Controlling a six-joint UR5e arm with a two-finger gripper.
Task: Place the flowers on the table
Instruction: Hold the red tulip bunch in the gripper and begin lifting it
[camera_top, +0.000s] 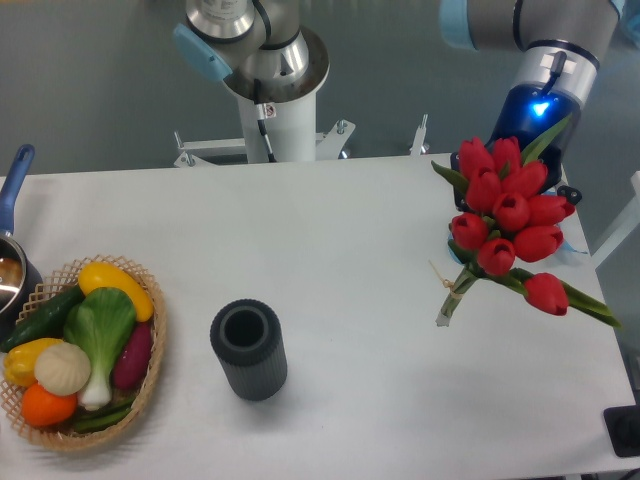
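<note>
- The flowers are at the right side of the table.
- The gripper is behind them; I cannot tell if it holds them.
- A dark cylinder stands mid-table.

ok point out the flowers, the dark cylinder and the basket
flowers (512, 212), fixed camera, on a red tulip head mid-bunch
dark cylinder (254, 367), fixed camera, on its ribbed side wall
basket (156, 352), fixed camera, on the woven right rim
</note>
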